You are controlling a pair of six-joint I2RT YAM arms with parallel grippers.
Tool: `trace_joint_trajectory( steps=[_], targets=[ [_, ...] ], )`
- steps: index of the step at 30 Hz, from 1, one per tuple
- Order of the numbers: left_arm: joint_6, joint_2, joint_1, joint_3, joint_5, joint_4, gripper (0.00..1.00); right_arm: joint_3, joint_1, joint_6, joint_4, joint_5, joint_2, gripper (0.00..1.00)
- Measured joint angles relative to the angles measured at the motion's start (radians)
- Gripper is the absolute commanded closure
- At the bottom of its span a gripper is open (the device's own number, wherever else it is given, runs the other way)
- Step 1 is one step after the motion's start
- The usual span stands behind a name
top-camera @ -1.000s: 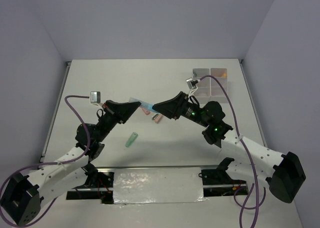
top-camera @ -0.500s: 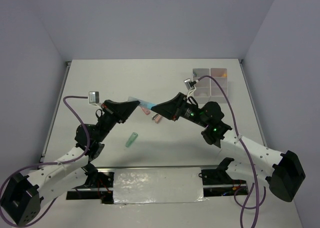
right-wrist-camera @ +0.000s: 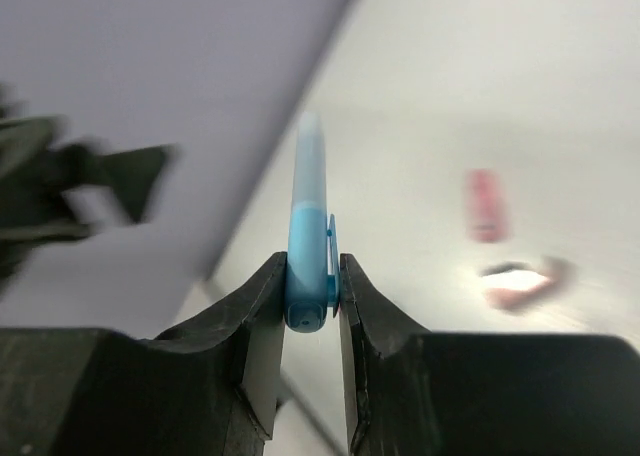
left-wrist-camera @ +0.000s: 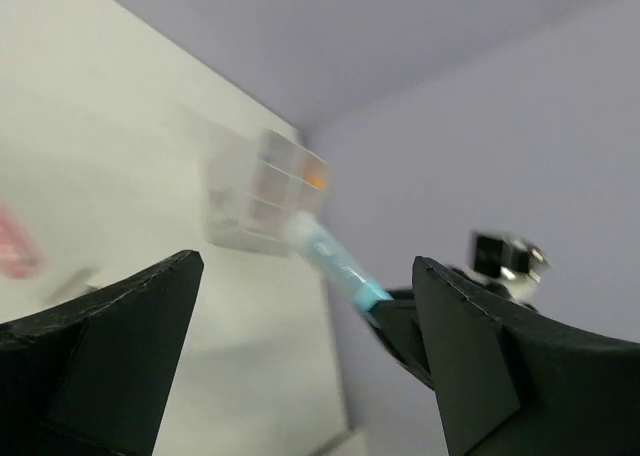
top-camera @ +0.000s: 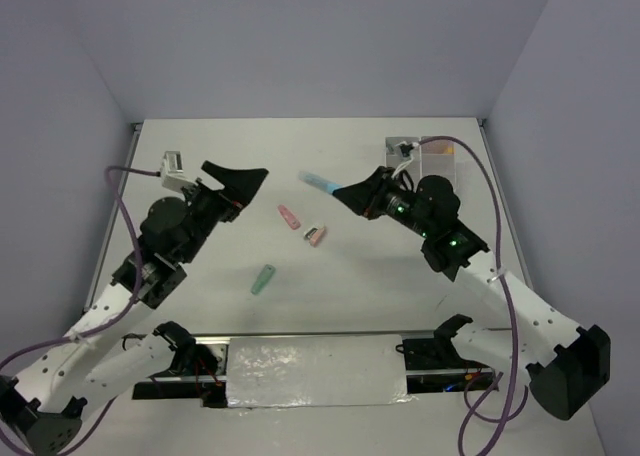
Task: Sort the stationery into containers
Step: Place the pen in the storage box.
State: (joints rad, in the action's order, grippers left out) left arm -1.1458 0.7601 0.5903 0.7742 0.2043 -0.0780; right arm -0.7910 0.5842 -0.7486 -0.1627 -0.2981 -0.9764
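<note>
1. Currently the right gripper (right-wrist-camera: 312, 276) is pinched narrow on a blue pen (right-wrist-camera: 308, 216). It grips the pen's darker end, so most of the barrel sticks out past the fingertips.
2. Seen from above, the pen hangs over the table (top-camera: 330, 146), a little right of centre, with its pale tip pointing left and far.
3. The left gripper (top-camera: 250, 183) has its jaws spread wide with nothing between them. It is left of the pen and well apart from it.
4. The compartment box (top-camera: 436, 164) sits at the table's far right. The right arm hides part of it, and something orange shows in a far compartment.
5. A pink stick (top-camera: 289, 217) and a second pinkish piece (top-camera: 315, 236) lie near the table's centre, between the two grippers.
6. A green stick (top-camera: 263, 279) lies nearer, left of centre, apart from the pink ones.
</note>
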Motion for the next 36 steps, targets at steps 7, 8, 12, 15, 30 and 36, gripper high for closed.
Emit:
trace_joint_trajectory(
  steps=[7,8,12,15,30,36],
  targets=[
    [0.221,0.117,-0.071,0.308,0.200,0.515,0.01,-0.309,-0.290,0.251,0.522,0.276,-0.107,1.00],
    [0.267,0.136,-0.072,0.325,0.200,0.561,0.01,-0.353,-0.331,0.275,0.559,0.303,-0.136,1.00],
    [0.424,0.186,-0.072,0.314,0.174,0.654,0.01,-0.496,-0.466,0.340,0.691,0.410,-0.256,1.00],
    [0.522,0.170,-0.072,0.248,0.128,0.682,0.01,-0.611,-0.520,0.372,0.764,0.468,-0.374,1.00],
    [0.646,0.117,-0.072,0.188,-0.012,0.698,0.01,-0.847,-0.605,0.471,0.827,0.473,-0.715,1.00],
    [0.646,0.117,-0.072,0.184,-0.019,0.699,0.01,-0.863,-0.636,0.486,0.817,0.454,-0.764,1.00]
  ],
)
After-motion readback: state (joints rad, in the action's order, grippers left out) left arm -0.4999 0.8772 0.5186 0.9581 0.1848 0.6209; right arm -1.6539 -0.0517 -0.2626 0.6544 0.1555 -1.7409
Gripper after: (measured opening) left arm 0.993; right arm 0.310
